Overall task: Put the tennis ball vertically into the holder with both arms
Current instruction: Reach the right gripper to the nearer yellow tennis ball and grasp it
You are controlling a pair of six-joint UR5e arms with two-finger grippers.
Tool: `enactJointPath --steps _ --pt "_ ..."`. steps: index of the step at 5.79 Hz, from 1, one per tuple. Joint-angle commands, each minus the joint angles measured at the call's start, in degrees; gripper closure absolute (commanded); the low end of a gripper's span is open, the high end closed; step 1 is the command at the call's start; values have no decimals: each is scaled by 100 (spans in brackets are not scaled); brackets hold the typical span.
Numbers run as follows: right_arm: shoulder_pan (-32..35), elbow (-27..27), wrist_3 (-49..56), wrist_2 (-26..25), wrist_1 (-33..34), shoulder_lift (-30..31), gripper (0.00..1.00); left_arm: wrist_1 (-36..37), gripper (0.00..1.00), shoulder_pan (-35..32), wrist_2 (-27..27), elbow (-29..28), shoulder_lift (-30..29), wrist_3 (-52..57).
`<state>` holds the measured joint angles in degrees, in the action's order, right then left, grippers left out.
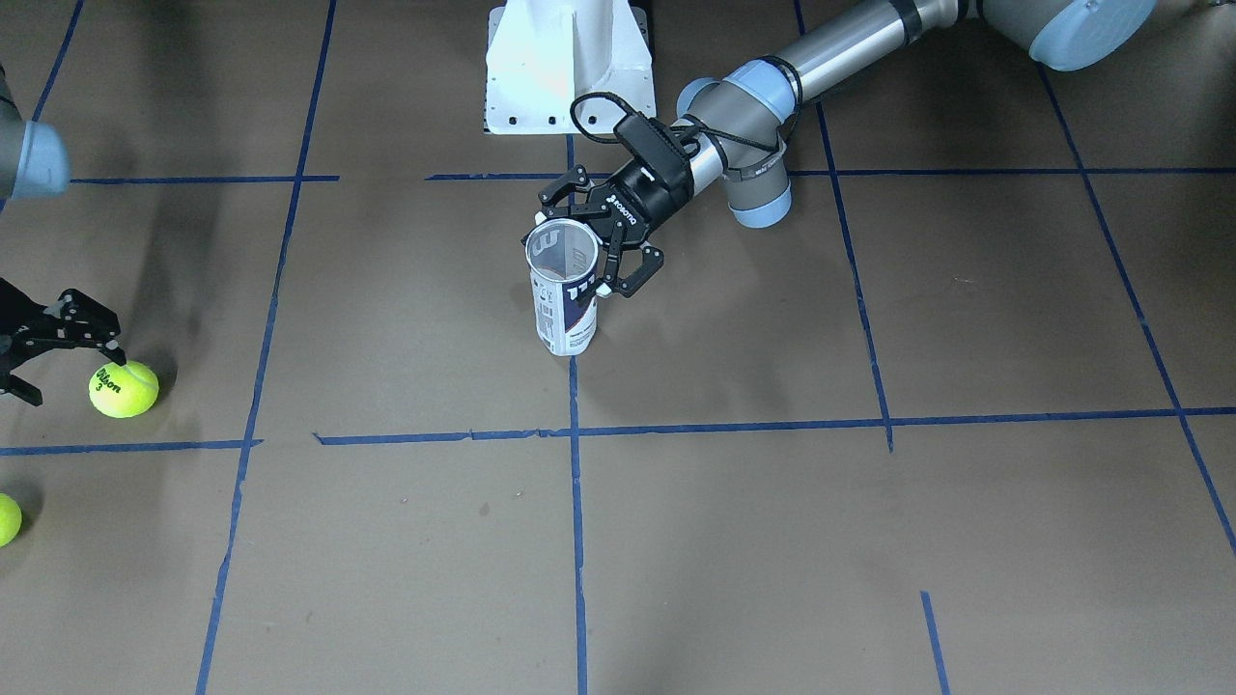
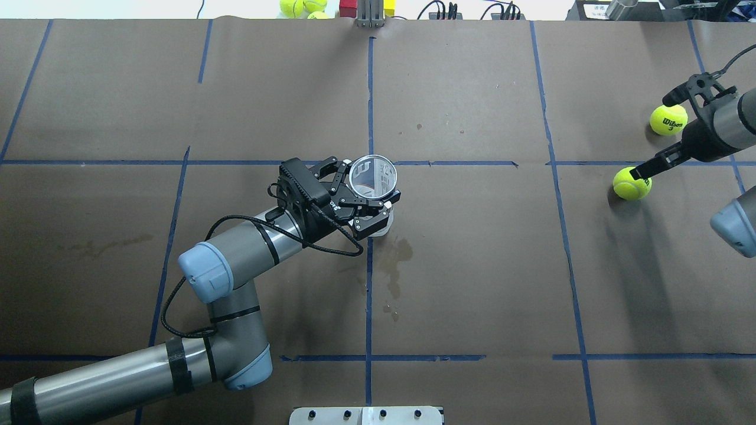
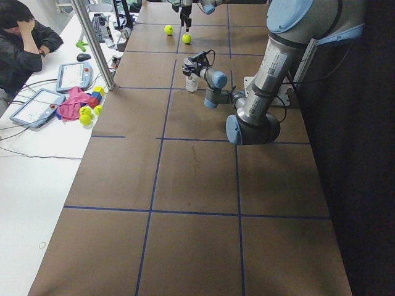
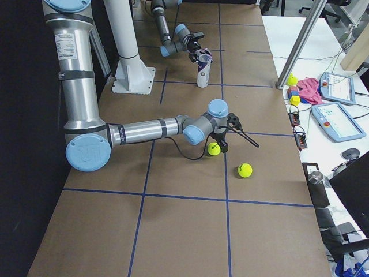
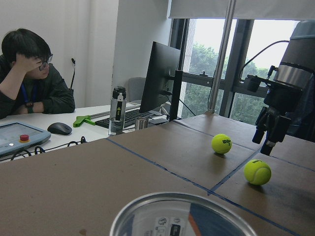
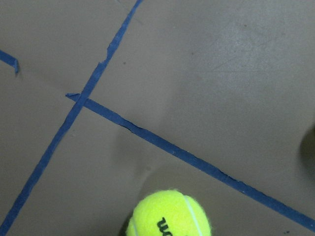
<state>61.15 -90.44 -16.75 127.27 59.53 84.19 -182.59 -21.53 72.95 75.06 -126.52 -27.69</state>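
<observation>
The holder (image 1: 566, 309), a clear can with a white and navy label, stands upright at the table's middle with its mouth open upward (image 2: 372, 176). My left gripper (image 1: 586, 253) is shut on it from the side, one finger on each flank (image 2: 367, 198). The left wrist view shows its rim (image 5: 187, 216). A yellow tennis ball (image 2: 632, 183) lies at the far right, also seen in the front view (image 1: 124, 388). My right gripper (image 2: 652, 137) is open just above it, one fingertip (image 1: 116, 353) over the ball. The right wrist view shows the ball (image 6: 170, 217) at the bottom edge.
A second tennis ball (image 2: 668, 120) lies just beyond the first, farther from the robot (image 1: 5, 518). The white pedestal base (image 1: 570, 68) stands at the robot's side. More balls and blocks (image 2: 301, 7) lie past the far edge. An operator (image 3: 21, 43) sits at a side desk.
</observation>
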Motion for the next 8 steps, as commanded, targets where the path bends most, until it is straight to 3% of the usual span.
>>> enactJointPath --steps 1,3,6,7,8 --pt "-277 166 -21 -201 -20 -17 0 -5 7 0 0 0 5 0" --pt "-322 570 -21 -263 -423 -34 0 4 7 0 0 -9 5 0" --pt "-393 572 -30 -264 -460 -175 1 4 7 0 0 -9 5 0" --pt "-393 563 -21 -264 -469 -167 14 -5 7 0 0 -9 5 0" --pt "-402 554 22 -264 -469 -149 48 4 7 0 0 0 5 0"
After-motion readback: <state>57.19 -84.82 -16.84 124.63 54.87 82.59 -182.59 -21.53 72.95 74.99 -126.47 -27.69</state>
